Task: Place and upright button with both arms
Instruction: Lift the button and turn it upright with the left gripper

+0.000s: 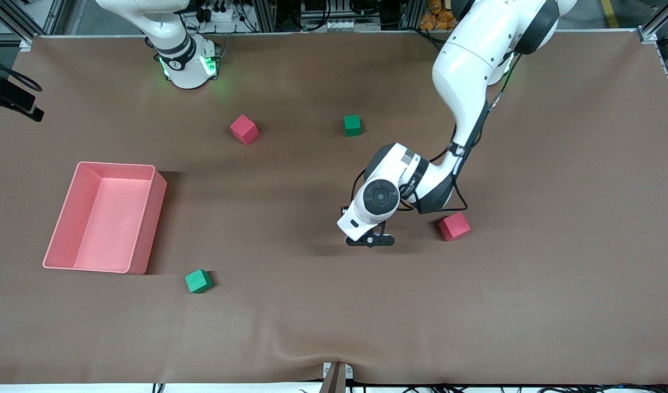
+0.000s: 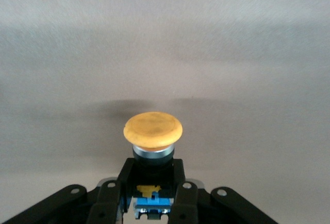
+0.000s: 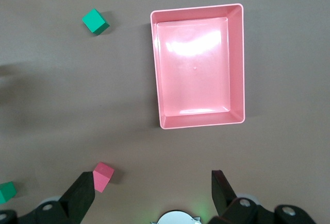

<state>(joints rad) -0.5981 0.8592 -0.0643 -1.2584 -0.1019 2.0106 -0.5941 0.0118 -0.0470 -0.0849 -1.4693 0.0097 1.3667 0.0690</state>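
Pink bin (image 3: 236,64) holds nothing. Left claw (image 2: 154,193) is clamped on the button (image 2: 153,131), low over the worktop (image 1: 312,305) beside a red cube (image 1: 454,226), axis level, cap pointing away from the claw. Right claw (image 3: 153,195) is spread wide above the bin, waiting.

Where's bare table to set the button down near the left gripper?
Left gripper, shut on the button, has bare cloth between the pink bin and itself, and toward the front camera. Tighter beside the red cube. Right gripper waits, open, high over the bin.
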